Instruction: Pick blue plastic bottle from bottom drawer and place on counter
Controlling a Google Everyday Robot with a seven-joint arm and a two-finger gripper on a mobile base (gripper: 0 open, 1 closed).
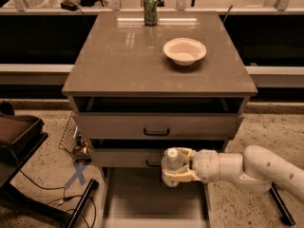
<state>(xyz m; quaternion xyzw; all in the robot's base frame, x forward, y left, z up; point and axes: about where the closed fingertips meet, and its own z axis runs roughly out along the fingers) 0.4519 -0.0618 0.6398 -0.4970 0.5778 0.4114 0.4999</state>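
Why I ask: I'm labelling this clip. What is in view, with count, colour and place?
bottle: one, clear with a white cap, upright in the gripper over the bottom drawer
bottom drawer: one, grey, pulled out at the cabinet's foot
counter: one, grey-brown, top of the cabinet
can: one, green, at the counter's far edge
bowl: one, cream, on the counter right of middle
upper drawers: two, grey with black handles, under the counter
cross: one, blue, on the floor at left
arm: one, white, reaching in from the right
gripper: one, pale yellow, shut on the bottle in front of the middle drawer
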